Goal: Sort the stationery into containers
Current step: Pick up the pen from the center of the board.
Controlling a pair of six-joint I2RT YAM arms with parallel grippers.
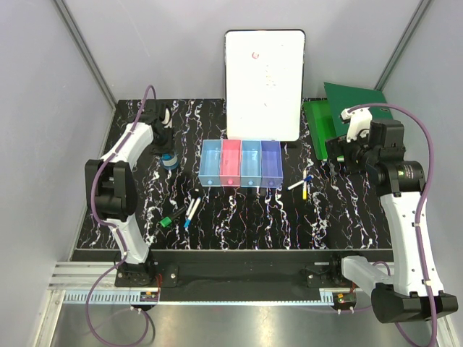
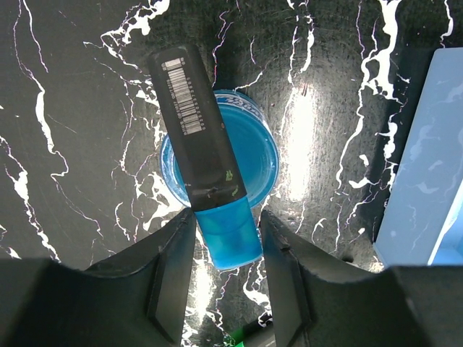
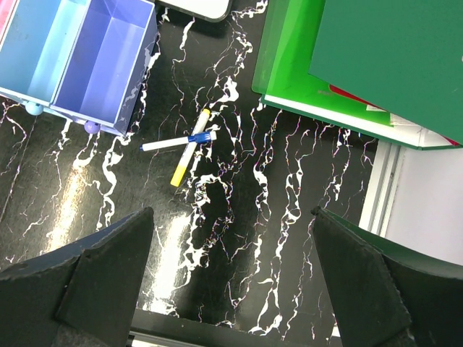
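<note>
Your left gripper [image 2: 228,238] sits low at the left side of the table [image 1: 289,217]. Its jaws pinch the blue end of a black barcode marker [image 2: 195,123], and both fingers appear to touch it. The marker's body crosses the round blue cup; you cannot tell whether it rests on the cup or hangs above it. Gripping by the end probably lets the marker drop lengthwise into a bin. The containers [image 1: 230,182] — four joined bins — stand mid-table, to its right. Your right gripper [image 3: 231,224] hovers with jaws spread wide, high up and to the right of two crossed pens [image 3: 189,143] — blue-ended and yellow-ended — near the purple bin [image 3: 101,69], waiting still.
</note>
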